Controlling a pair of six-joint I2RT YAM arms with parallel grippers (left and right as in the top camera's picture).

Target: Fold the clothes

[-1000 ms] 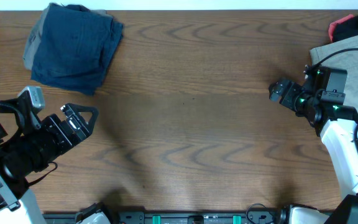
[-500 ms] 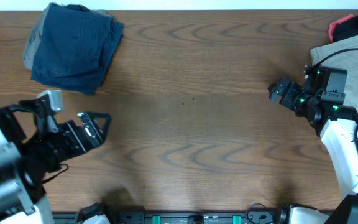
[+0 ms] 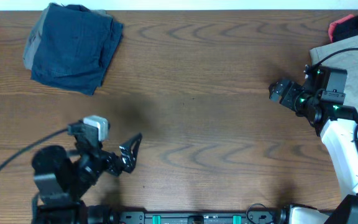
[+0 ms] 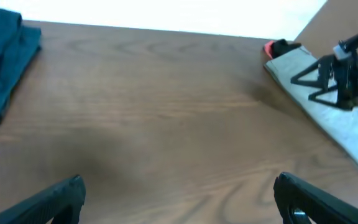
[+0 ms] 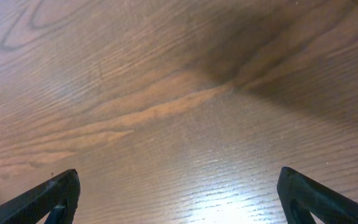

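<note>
Far left, back corner of the table (image 3: 191, 74): navy shorts (image 3: 73, 46) folded into a rough square, lying flat. A strip of grey-olive fabric (image 3: 28, 55) pokes out under its left edge, possibly a second pair, too little showing to be sure.

Left gripper (image 3: 130, 152) is near the front edge, left of centre, well apart from the navy shorts, pointing toward the table's middle. Fingers spread wide and holding nothing; the left wrist view has them at both lower corners with only bare wood between.

Centre of the table is plain wood grain.

Right gripper (image 3: 276, 91) hovers right of centre, pointing left, its arm reaching in from the right edge. Fingers spread and holding nothing; the right wrist view shows just wood between the tips.

Far right: beige shorts (image 3: 353, 59) lie flat at the table edge, partly under the right arm. Behind them in the back corner is a red and black garment (image 3: 352, 26), cut off by the frame.
</note>
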